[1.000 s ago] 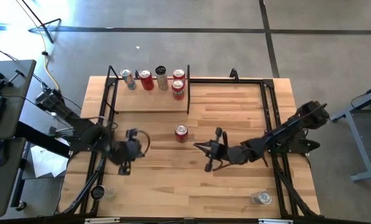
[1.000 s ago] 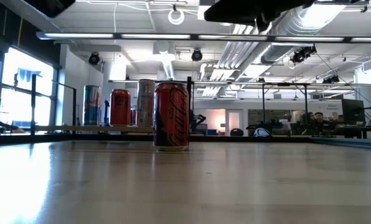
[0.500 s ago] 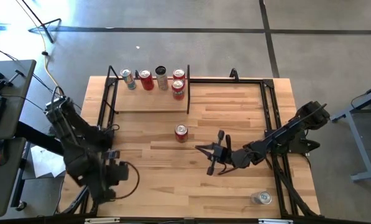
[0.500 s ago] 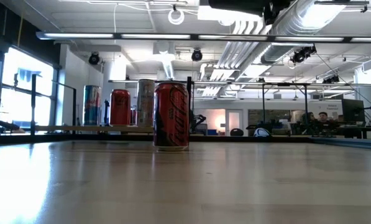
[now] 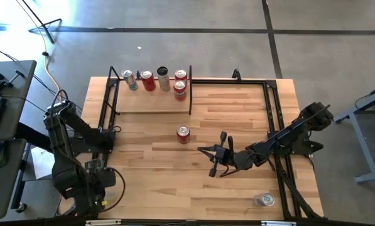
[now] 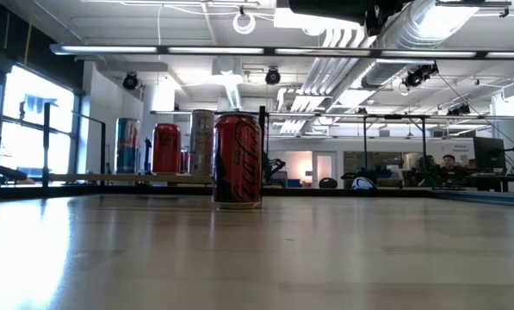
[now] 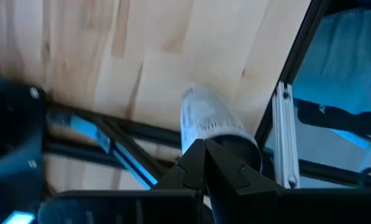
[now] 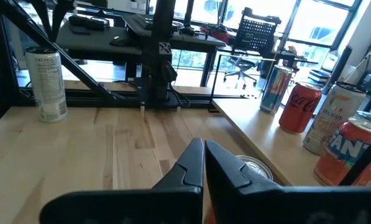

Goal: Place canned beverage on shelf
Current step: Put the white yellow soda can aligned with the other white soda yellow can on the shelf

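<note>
We see the shelf [image 5: 151,100] with cans [image 5: 156,80] crowding its far edge; its near boards lie free. One red can [image 5: 183,134] stands alone mid-table, open wood all around it, black uprights [image 5: 190,94] flanking.

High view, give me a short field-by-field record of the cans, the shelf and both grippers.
shelf: far left part of the table, five cans along its back edge
red can: upright on the tabletop, just in front of the shelf
silver can: near right corner
left gripper: shut, at the near left corner, holding nothing
right gripper: shut, beside the red can, not touching
</note>
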Action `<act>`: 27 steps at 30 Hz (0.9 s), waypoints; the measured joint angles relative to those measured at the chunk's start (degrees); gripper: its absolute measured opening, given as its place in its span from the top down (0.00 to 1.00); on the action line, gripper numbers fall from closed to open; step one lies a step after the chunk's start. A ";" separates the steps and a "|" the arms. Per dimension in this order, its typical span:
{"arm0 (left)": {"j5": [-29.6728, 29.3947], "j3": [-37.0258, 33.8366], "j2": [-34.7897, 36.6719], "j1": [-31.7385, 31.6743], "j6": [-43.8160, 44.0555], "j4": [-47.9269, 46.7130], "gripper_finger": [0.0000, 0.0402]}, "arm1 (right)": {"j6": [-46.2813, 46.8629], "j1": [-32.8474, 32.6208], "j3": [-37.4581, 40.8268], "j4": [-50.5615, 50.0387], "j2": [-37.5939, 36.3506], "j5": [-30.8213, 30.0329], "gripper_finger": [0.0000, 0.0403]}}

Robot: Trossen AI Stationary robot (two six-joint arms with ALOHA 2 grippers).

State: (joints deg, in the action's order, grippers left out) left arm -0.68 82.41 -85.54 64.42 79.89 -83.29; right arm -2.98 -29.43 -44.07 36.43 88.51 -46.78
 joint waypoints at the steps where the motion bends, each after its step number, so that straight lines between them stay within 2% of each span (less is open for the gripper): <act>1: 0.48 0.00 0.00 0.26 0.89 0.02 1.00 | 0.01 0.00 0.00 -0.01 0.00 0.00 1.00; 5: 0.38 0.00 0.00 0.64 3.21 0.15 0.98 | 0.07 0.00 0.00 -0.01 0.00 0.00 1.00; 9: 0.25 0.00 0.00 0.58 4.13 0.74 0.90 | 0.45 0.00 0.00 -0.16 0.00 0.02 1.00; 13: 0.22 0.00 0.00 0.59 6.30 0.85 0.77 | 0.62 0.00 -0.02 -0.63 0.02 0.02 1.00; 22: 1.96 0.00 0.00 0.57 11.00 1.53 0.40 | 0.63 0.00 -0.04 -0.64 0.02 0.02 1.00; 27: 1.98 -0.02 0.02 0.57 11.07 3.19 0.28 | 0.65 0.00 -0.05 -0.75 0.02 0.03 1.00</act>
State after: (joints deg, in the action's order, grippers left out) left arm 1.30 82.39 -85.52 64.99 90.96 -80.09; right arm -2.32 -29.43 -44.12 35.69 88.53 -46.76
